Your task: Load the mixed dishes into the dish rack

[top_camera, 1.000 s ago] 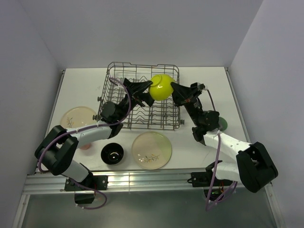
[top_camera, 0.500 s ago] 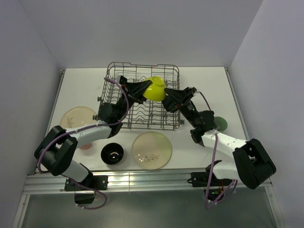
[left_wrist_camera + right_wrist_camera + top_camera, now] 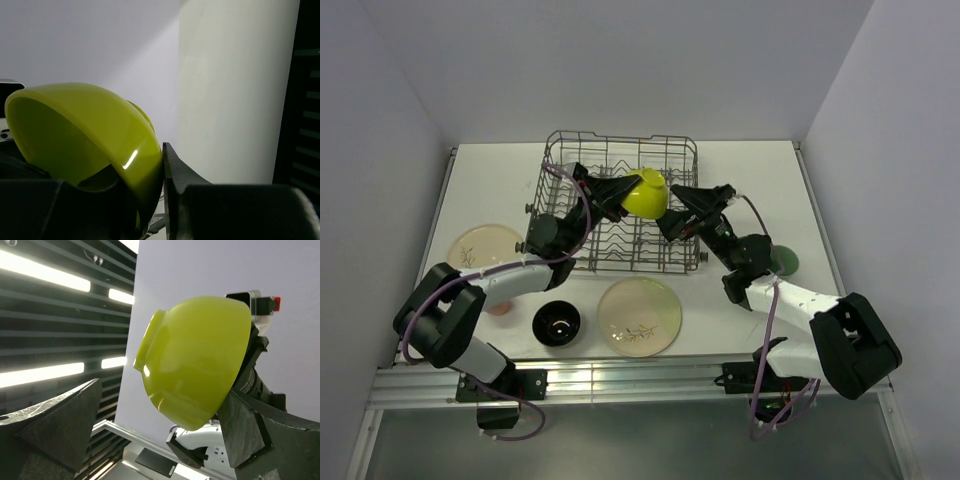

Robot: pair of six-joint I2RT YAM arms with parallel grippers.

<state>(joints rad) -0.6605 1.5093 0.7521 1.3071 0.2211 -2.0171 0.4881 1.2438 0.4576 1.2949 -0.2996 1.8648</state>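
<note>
Top view: handover just completed. A second ago the right gripper (image 3: 672, 213) had the lime-green bowl (image 3: 646, 192) and the left gripper (image 3: 620, 196) was coming in with its jaws apart. Now the left is clenched on the bowl's rim, and the right has let go, spread wide and backed off just beside it. The bowl hangs tilted over the middle of the dish rack (image 3: 630, 245), not yet among the tines. My read: the regrip was for orientation, and the next move is left arm only, lowering the bowl in. Nothing else is loaded. The larger cream plate (image 3: 639, 315) and black bowl (image 3: 558, 323) sit at the table's near edge, and the smaller plate (image 3: 485, 247) is by the left edge. The coral-pink cup (image 3: 500, 305) is half hidden under the left arm, and the mint-green cup (image 3: 786, 262) sits behind the right arm, toward the right edge.

Left wrist: this shows the actual grip, which the top view can't. One finger (image 3: 182, 175) is on the outside of the bowl wall and the other is inside the bowl in shadow, so the rim is pinched between them. The rack isn't visible here.

Right wrist: the bowl's (image 3: 195, 360) underside and foot ring show. Both of its own fingers (image 3: 60, 425) stand clear on either side with no contact, so the release is confirmed. The left arm's gripper is visible behind the bowl, carrying it.
</note>
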